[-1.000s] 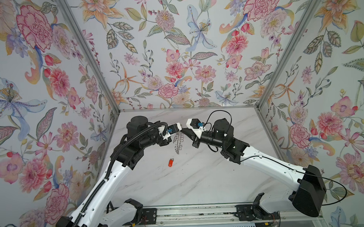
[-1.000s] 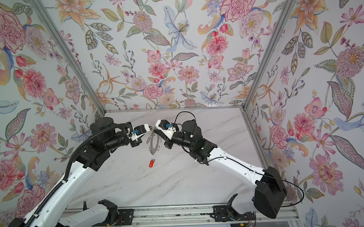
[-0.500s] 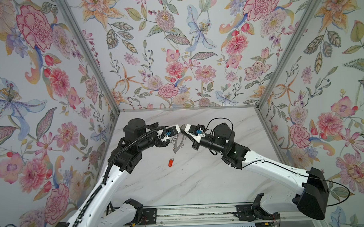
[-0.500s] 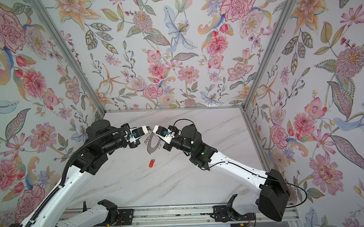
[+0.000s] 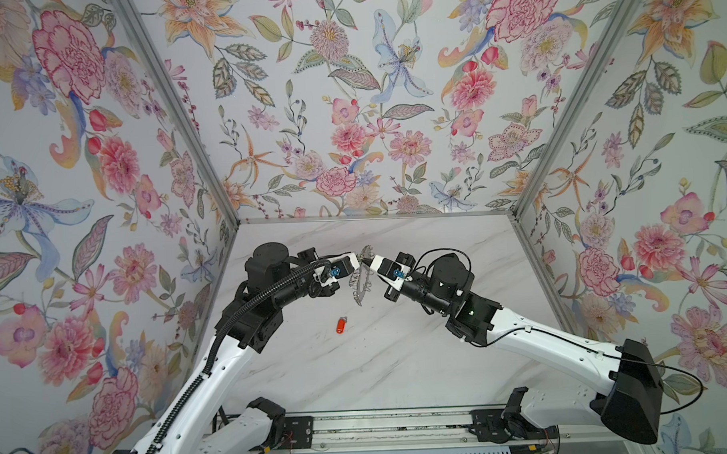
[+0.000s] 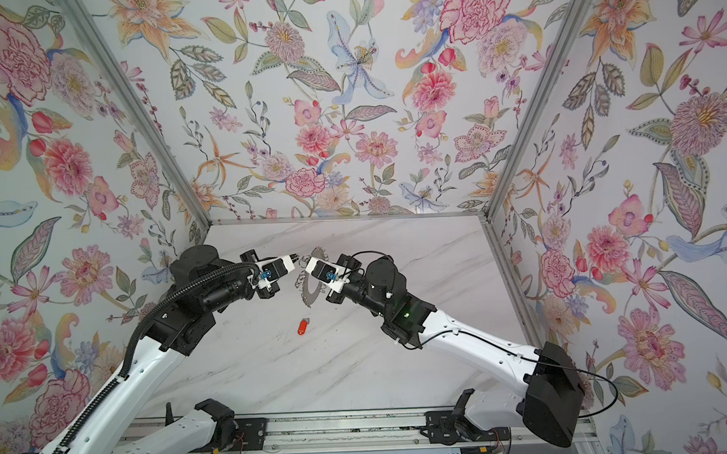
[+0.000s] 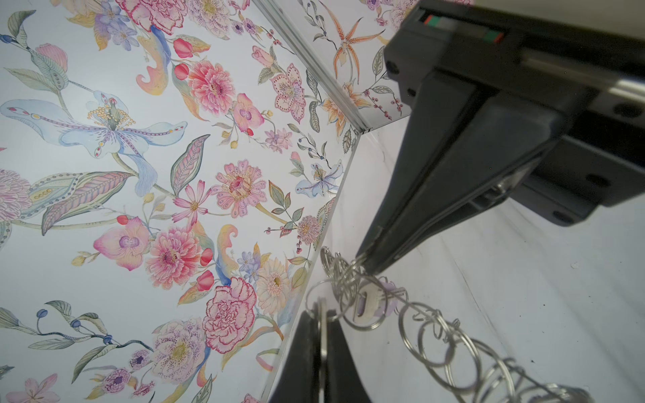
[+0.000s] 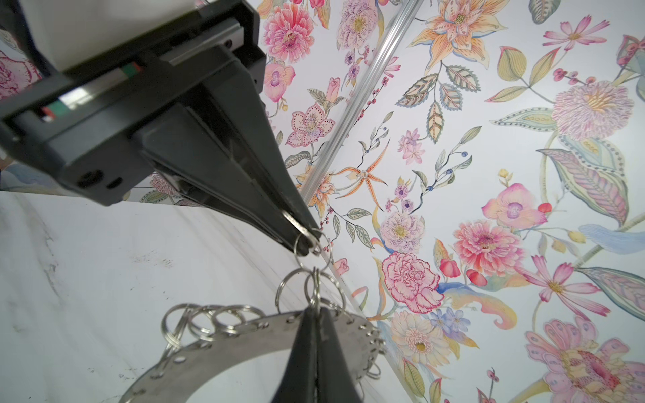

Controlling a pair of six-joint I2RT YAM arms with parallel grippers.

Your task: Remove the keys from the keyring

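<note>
Left claw (image 6: 297,260) and right claw (image 6: 308,266) grip the keyring (image 6: 308,295); orange fob (image 6: 302,326) lies nearby.

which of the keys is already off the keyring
The orange-red fob, lying alone on the marble table. The pale lilac tag hangs from a loop on the keyring, held up above the table.

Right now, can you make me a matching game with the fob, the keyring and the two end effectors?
Things:
1 fob
2 keyring
3 left end effector
4 right end effector

States:
A shut on the keyring
B orange, lying on the table
C big, flat, silver
D shut on a small key

Pairs: 1-B, 2-C, 3-D, 4-A
</note>
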